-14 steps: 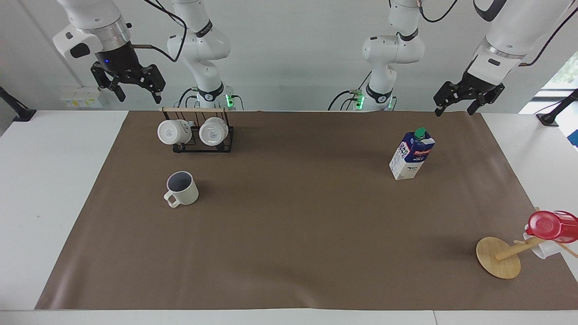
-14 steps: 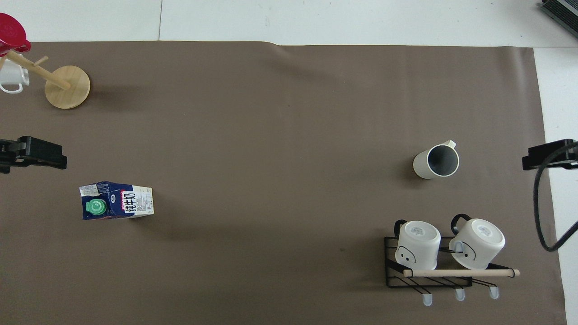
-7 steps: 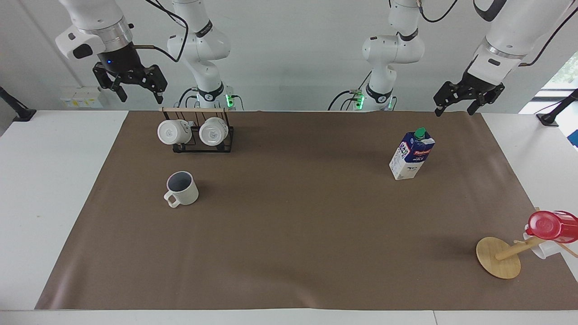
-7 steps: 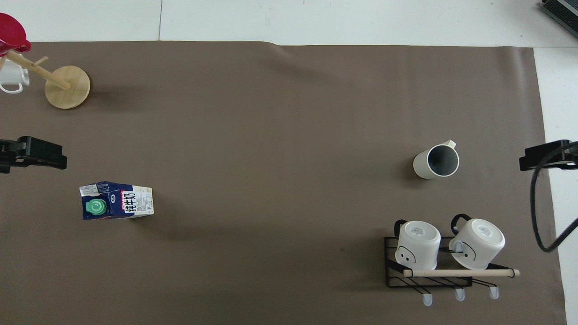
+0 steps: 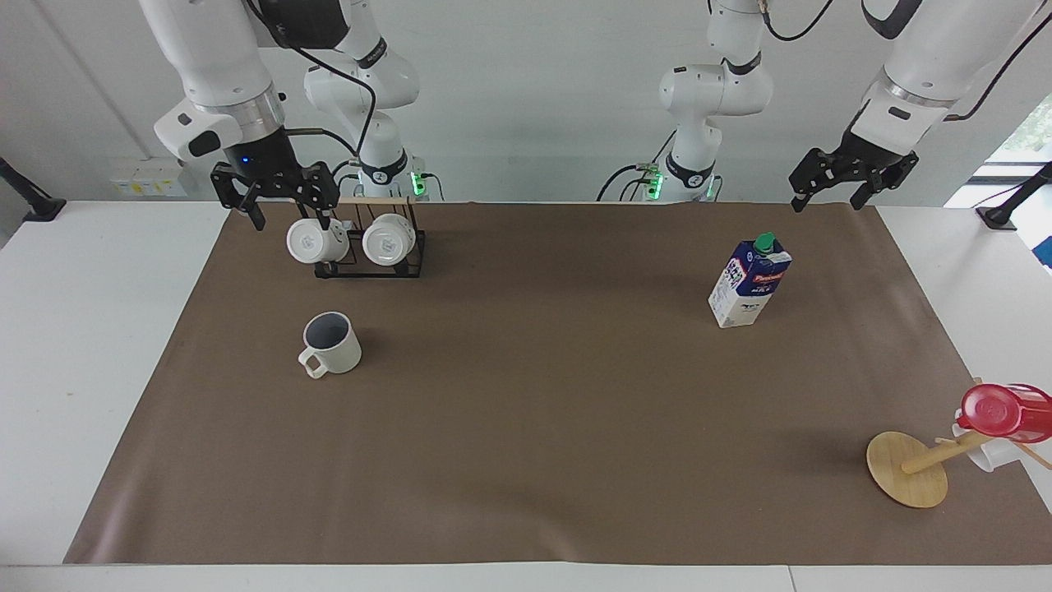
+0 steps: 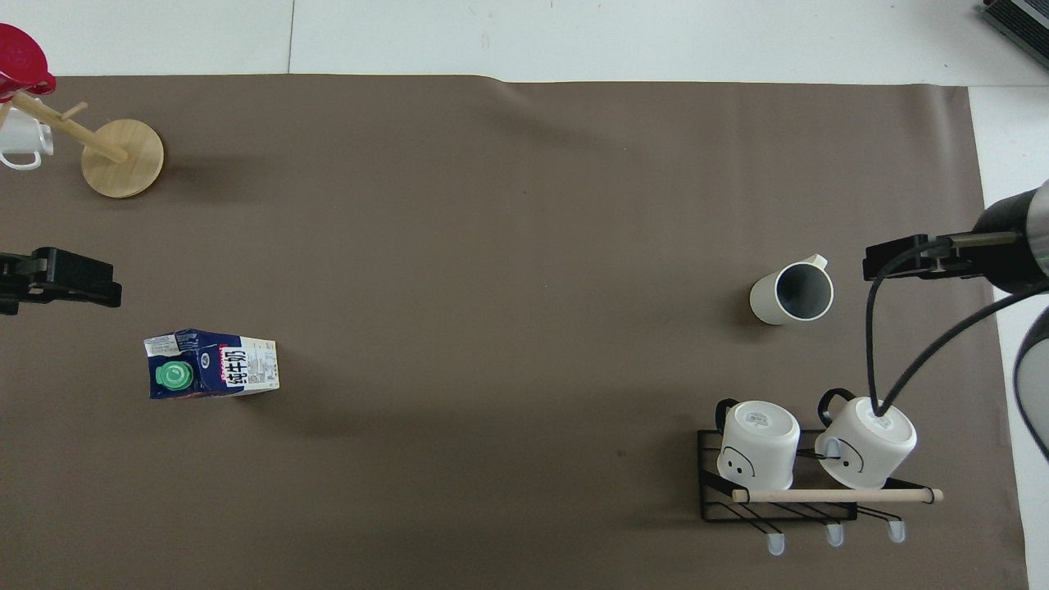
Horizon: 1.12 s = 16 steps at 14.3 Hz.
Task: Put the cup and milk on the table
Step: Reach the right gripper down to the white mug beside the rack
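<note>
Right gripper [image 5: 285,212] fingers spread, empty, raised beside black rack [image 5: 370,255] holding 2 white mugs [image 5: 311,240]. Cup [image 5: 330,342] upright on tabletop [image 5: 542,427], below those fingers, well apart, handle pointing away from robots. Left gripper [image 5: 838,196] fingers spread, empty, raised at mat's edge. Milk [image 5: 748,281] upright on tabletop, below left fingers, apart: red brand label unreadable, black Chinese lettering on side, green cap.

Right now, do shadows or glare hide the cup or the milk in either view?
Facing view: even light, the cup and the milk cast only soft shadows on the mat, and neither is hidden. Overhead view: no glare, both stay clear, and a dark cable crosses the rack's mug.
</note>
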### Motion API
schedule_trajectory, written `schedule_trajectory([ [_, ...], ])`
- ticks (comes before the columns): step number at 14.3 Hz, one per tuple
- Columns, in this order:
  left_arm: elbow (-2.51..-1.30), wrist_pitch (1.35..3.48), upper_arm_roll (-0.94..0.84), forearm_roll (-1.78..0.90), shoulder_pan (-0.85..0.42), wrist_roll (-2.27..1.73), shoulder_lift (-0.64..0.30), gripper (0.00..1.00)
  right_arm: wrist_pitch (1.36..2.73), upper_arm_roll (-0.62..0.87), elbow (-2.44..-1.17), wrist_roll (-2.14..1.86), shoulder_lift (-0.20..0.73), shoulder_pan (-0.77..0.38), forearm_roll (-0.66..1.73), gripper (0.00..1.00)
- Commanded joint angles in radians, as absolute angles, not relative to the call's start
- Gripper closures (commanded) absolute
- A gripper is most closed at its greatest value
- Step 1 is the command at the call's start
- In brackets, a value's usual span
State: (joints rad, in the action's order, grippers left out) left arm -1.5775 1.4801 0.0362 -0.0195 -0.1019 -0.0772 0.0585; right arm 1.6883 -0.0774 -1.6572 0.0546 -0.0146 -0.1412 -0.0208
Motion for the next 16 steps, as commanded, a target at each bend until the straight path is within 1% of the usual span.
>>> schedule_trajectory([
  [1,-1.552,1.457,0.046,-0.009,-0.114,-0.083,0.049,0.0,1.787,-0.074,-1.722,0.063,0.012,-0.133,-0.011,0.0],
  [5,-1.552,1.457,0.046,-0.009,-0.114,-0.083,0.049,0.0,1.906,-0.074,-1.819,0.129,0.06,-0.136,-0.012,0.0],
  [8,-1.552,1.457,0.046,-0.009,-0.114,-0.083,0.049,0.0,2.044,-0.074,-1.881,0.147,0.104,-0.153,-0.012,0.0],
  [10,-1.552,1.457,0.046,-0.009,-0.114,-0.083,0.049,0.0,2.066,-0.074,-1.899,0.149,0.126,-0.149,-0.012,0.0],
  [12,-1.552,1.457,0.048,-0.009,-0.114,-0.083,0.049,0.0,2.121,-0.074,-1.931,0.15,0.147,-0.144,-0.011,0.0],
  [16,-1.552,1.457,0.048,-0.009,-0.114,-0.083,0.049,0.0,2.178,-0.074,-1.976,0.141,0.158,-0.14,-0.011,0.0],
])
